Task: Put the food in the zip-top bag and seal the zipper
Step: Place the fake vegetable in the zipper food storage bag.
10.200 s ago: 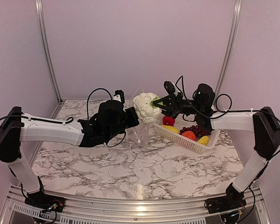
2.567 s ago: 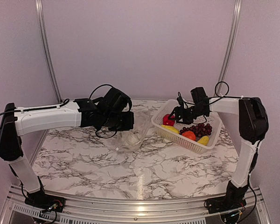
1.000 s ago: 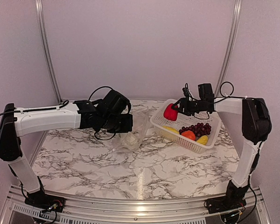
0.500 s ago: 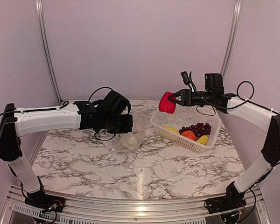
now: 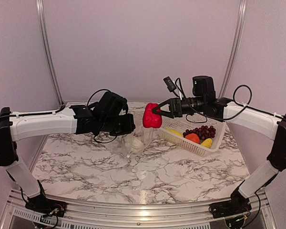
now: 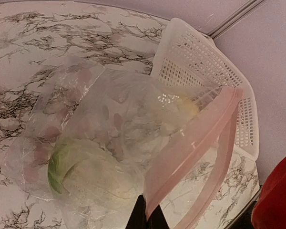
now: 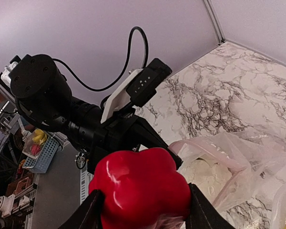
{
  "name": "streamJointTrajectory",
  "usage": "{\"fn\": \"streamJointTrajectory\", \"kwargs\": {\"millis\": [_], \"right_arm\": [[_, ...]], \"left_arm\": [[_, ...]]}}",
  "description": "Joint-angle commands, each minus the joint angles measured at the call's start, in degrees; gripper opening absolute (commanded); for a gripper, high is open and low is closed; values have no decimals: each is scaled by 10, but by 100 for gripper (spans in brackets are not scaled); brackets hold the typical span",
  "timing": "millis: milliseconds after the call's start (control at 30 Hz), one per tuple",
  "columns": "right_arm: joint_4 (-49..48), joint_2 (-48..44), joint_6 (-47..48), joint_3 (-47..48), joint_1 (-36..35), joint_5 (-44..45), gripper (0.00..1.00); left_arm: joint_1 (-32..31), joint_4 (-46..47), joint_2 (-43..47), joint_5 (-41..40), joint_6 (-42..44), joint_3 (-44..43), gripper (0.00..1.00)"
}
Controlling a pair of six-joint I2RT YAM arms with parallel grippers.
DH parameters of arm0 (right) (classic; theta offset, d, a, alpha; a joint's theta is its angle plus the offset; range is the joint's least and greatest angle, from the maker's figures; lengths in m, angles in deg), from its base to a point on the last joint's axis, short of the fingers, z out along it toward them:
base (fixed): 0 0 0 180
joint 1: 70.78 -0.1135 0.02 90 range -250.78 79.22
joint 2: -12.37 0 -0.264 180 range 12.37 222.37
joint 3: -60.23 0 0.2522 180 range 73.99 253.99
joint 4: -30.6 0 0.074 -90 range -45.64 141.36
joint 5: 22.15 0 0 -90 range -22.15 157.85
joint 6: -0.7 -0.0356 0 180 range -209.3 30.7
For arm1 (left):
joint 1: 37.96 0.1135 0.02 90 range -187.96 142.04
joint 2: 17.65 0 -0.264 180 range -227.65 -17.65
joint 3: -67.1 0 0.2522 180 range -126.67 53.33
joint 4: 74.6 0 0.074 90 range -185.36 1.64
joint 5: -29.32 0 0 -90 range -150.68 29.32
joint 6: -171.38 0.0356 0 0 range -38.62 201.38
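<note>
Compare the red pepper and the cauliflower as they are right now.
The red pepper is glossy red; the cauliflower is white with green leaves. The red pepper hangs in the air, clamped in the right gripper; the cauliflower lies at the bottom of the zip-top bag. The red pepper is bare; the cauliflower shows through clear plastic. Both are toy food, out of the basket.

Red pepper [image 5: 152, 117], white basket [image 5: 196, 148], marbled table [image 5: 86, 167]

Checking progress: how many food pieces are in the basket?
4 in the basket: a yellow piece at the left end, grapes in the middle, an orange piece and a second yellow piece nearer. More may be hidden.
</note>
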State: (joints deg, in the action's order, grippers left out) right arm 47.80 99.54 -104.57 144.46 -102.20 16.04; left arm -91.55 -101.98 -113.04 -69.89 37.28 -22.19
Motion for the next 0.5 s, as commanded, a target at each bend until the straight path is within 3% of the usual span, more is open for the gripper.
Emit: {"fn": "streamJointTrajectory", "kwargs": {"millis": [0, 267, 467], "right_arm": [[-23, 20, -3, 23, -30, 0, 41], [-59, 52, 24, 6, -38, 37, 40], [-100, 57, 70, -21, -41, 118, 38]], "left_arm": [[9, 44, 30, 26, -22, 12, 0], [12, 60, 40, 43, -37, 33, 0], [15, 65, 45, 44, -40, 45, 0]]}}
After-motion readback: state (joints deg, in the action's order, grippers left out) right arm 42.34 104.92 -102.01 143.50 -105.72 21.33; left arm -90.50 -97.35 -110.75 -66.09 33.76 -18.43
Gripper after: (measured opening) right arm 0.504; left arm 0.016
